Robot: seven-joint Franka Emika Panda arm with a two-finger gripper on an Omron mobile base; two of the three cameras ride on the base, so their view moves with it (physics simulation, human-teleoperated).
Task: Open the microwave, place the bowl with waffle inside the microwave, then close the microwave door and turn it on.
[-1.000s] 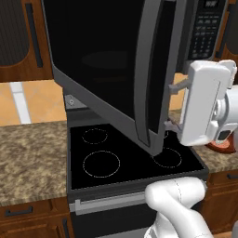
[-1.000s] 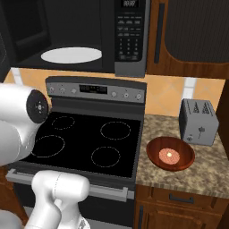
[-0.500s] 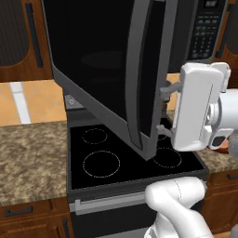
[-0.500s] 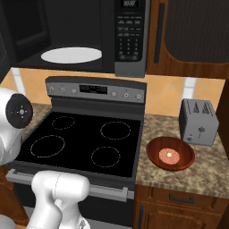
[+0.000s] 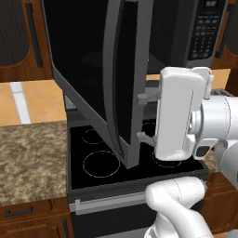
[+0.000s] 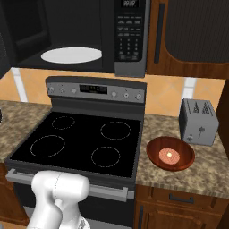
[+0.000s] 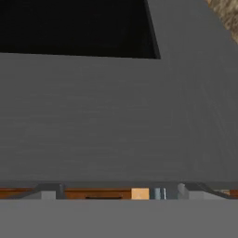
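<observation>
Microwave door (image 5: pixel 100 83) partly open, tool (image 5: pixel 145 117) spread at its edge, gripping nothing. Bowl (image 6: pixel 171 153) with waffle (image 6: pixel 169 154) on counter (image 6: pixel 203 166) beside toaster (image 6: pixel 198 120).

- You are looking at a home kitchen: stove (image 6: pixel 85 145) set under the microwave (image 6: pixel 80 33).
- Note wooden cabinets (image 6: pixel 192 33), granite counter (image 6: pixel 201 167), toaster (image 6: pixel 198 121).

Dark wood cabinets (image 6: pixel 192 31), speckled granite counter (image 6: pixel 210 163), tan backsplash (image 6: pixel 163 96)
</observation>
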